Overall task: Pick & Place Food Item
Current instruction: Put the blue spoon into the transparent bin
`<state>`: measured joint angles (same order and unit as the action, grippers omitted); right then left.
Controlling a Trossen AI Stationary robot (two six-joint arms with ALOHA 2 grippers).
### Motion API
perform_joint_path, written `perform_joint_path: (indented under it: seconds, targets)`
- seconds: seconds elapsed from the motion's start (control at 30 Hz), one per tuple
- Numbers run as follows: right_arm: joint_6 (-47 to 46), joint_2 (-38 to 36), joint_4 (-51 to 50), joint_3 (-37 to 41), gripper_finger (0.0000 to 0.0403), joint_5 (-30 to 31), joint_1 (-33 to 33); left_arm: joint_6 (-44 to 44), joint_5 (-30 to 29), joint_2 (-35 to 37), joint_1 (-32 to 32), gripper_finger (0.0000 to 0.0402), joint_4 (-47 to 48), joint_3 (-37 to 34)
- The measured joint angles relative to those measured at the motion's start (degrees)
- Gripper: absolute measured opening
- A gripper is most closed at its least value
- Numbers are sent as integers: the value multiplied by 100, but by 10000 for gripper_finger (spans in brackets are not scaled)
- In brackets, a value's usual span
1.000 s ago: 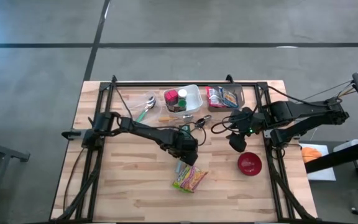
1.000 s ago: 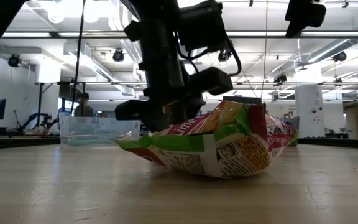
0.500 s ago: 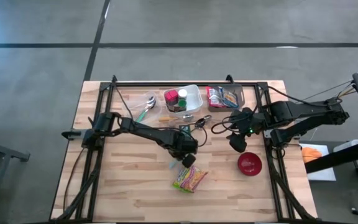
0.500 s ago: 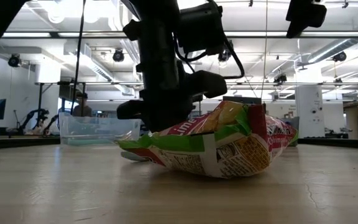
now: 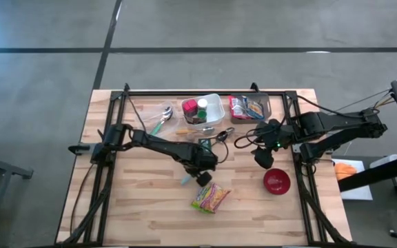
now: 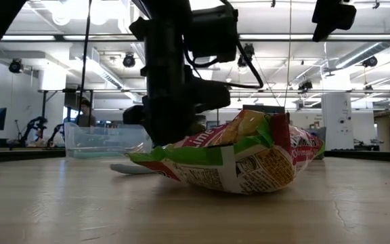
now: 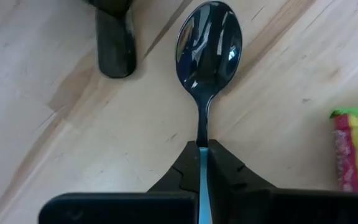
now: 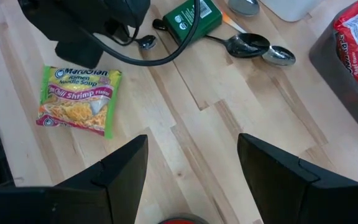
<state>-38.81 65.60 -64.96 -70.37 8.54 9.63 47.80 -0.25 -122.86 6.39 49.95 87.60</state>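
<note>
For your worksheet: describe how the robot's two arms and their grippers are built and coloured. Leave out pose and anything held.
Both arms are dark, jointed links with black cables looped alongside. The left gripper has two matte black fingers that narrow toward their tips. The right gripper has broad, flat, dark grey fingers with angular edges. No markings are readable on either.

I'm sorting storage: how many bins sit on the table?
3. A clear bin near the middle of the table's upper edge in the high view; a grey bin beside it, holding packets; another clear bin to the left. None looks hidden.
</note>
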Motion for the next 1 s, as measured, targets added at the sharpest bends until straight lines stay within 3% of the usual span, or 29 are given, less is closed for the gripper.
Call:
perform_joint_path:
  seconds: [0.47,0.57,0.67,0.8,1.0]
  targets:
    - [-14,0,8,0,244,35,0,-453,310,294,0,2,-56,-1]
    - [2,0,8,0,244,35,2,-213,290,294,0,1,-59,3]
    - [-3,0,6,0,244,35,0,151,650,294,-11,5,-61,5]
    - [-20,0,6,0,244,30,2,571,1211,297,32,51,-60,8]
    - [-14,0,5,0,244,30,2,1207,1189,303,182,158,276,14]
